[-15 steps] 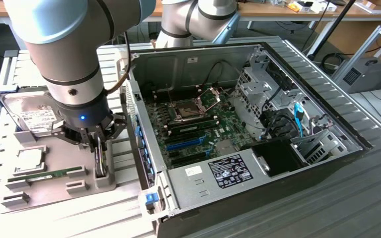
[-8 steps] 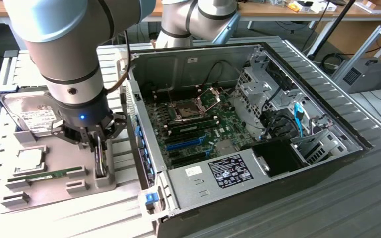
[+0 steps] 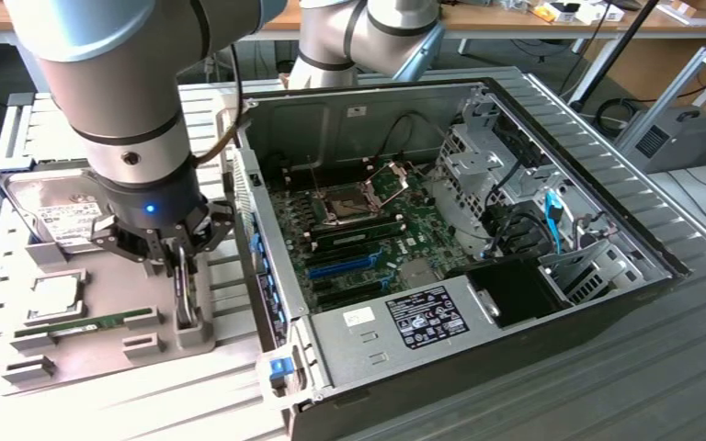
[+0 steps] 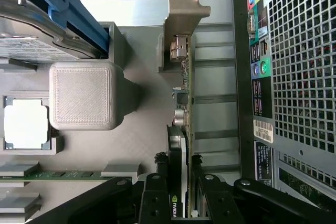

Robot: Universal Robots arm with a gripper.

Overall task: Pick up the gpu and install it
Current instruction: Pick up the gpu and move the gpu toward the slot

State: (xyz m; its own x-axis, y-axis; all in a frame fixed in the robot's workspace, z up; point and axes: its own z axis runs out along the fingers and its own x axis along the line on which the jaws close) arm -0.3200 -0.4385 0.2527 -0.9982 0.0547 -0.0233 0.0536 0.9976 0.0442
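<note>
- The gpu [image 4: 184,103] stands on its long edge in a slot of the grey holder [image 3: 120,285], near the bench [image 3: 108,404] edge at the exterior view's left.
- It is just beside the rear wall of the computer case [image 4: 299,77] and not yet lifted out.
- Its long axis runs parallel to that wall.
- The silver bracket [image 4: 184,19] is at the end away from the grip.
- The gripper [image 4: 178,163] sits directly above the card.
- Its fingers [image 4: 155,198] straddle the thin upper edge, one on each face, and look clamped on it.
- The open case lies across the card's flat face from here.
</note>
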